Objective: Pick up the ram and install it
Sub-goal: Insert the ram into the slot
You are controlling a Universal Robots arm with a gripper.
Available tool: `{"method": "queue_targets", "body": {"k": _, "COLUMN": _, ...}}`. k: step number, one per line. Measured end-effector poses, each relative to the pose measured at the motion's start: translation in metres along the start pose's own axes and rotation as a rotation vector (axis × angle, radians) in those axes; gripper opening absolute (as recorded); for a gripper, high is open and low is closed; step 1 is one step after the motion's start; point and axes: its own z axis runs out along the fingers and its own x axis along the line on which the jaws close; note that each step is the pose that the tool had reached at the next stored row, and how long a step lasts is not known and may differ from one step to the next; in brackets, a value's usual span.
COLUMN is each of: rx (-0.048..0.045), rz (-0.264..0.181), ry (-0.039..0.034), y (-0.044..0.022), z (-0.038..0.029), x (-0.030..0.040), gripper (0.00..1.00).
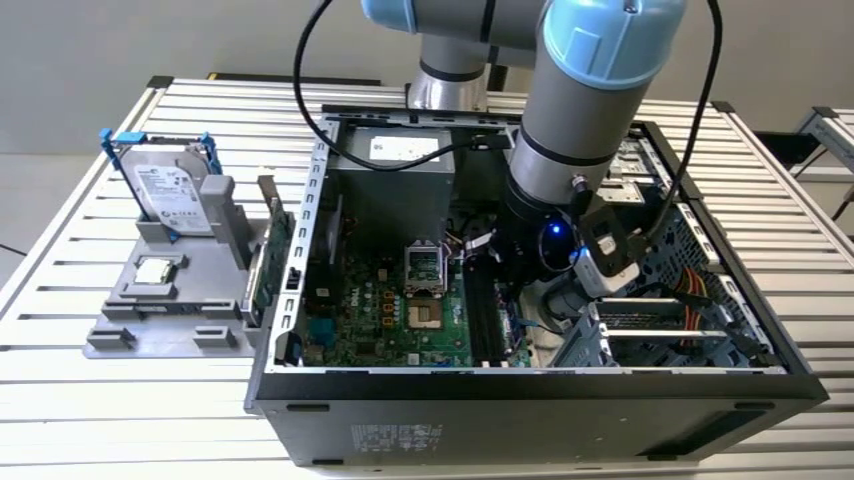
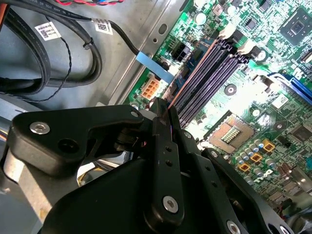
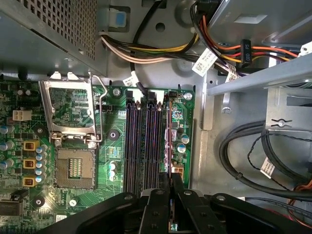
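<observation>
I see the ram (image 3: 168,141) edge-on as a thin stick running along the motherboard's black memory slots (image 3: 144,141), over the outermost slot on the side nearest the case wall. My gripper (image 3: 169,183) is shut on the ram, one black finger on each face. In the second wrist view the ram (image 2: 192,78) reaches from the gripper (image 2: 163,109) along the slots (image 2: 214,68). Whether its edge touches a slot I cannot tell. In the exterior view the arm reaches down into the open computer case (image 1: 534,385), with its wrist (image 1: 547,250) above the slots (image 1: 483,320).
An open processor socket (image 3: 73,165) lies beside the slots. Bundled cables (image 3: 161,51) and black cables (image 3: 253,156) run close by, next to a metal drive cage (image 1: 667,325). Outside the case, at the exterior view's left, a hard drive in a blue bracket (image 1: 171,195) stands on a grey holder (image 1: 167,320).
</observation>
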Motion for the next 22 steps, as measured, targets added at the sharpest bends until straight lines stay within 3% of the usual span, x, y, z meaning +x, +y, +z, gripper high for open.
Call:
{"method": "queue_targets", "body": {"k": 9, "rx": 0.0001, "rz": 0.000, "ry": 0.0019, "y": -0.0020, "z": -0.0019, "x": 0.0006, "gripper": 0.00}}
{"method": "queue_targets", "body": {"k": 14, "rx": -0.0001, "rz": 0.000, "ry": 0.0018, "y": -0.0029, "z": -0.0020, "x": 0.0075, "gripper": 0.00}}
{"method": "queue_targets", "body": {"k": 22, "rx": 0.0014, "rz": 0.014, "ry": 0.0018, "y": -0.0033, "z": 0.0028, "x": 0.0079, "gripper": 0.00}}
